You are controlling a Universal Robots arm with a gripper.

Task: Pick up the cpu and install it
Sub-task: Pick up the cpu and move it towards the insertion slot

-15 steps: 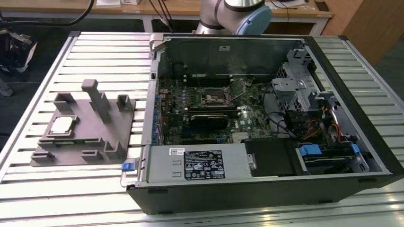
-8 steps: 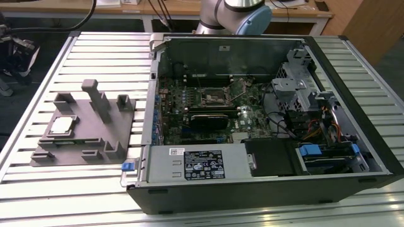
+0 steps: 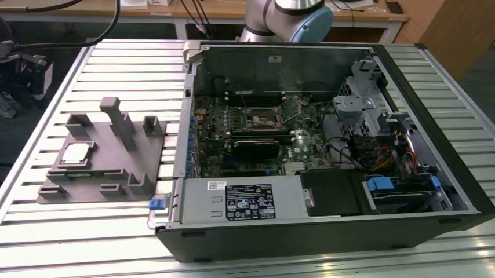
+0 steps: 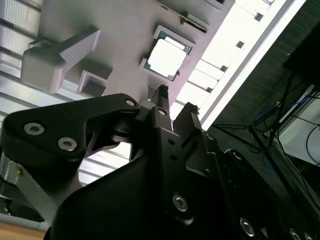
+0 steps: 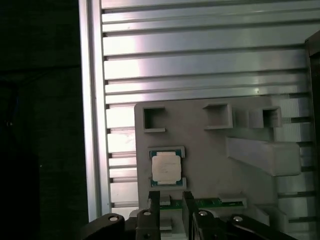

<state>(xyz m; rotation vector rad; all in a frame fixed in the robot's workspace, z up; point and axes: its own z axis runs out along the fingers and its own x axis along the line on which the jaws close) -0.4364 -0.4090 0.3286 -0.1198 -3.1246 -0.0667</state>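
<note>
Aluminium slats form the worktop [image 3: 116, 63], which spreads across most of the exterior view. On it, taking up the middle and the exterior view's right, an open black computer case [image 3: 325, 243] lies on its side with its green motherboard [image 3: 263, 121] exposed (cables and drive cages crowd the end toward the exterior view's right). At the top edge of that view, behind the case, stands the base of the robot arm [image 3: 298, 17]. On the exterior view's left, just beside the case, sits a grey fixture [image 3: 116, 150] with upright tabs and blocks. The cpu [image 3: 77, 153] lies flat in a shallow square seat on that fixture, toward its left side in the exterior view, silver top facing up. In the first wrist view the claw [image 5: 171, 212] hangs over the fixture with its two dark fingers [image 5: 154, 210] a little apart and nothing between them. The cpu shows just beyond the fingertips, untouched by them.
</note>
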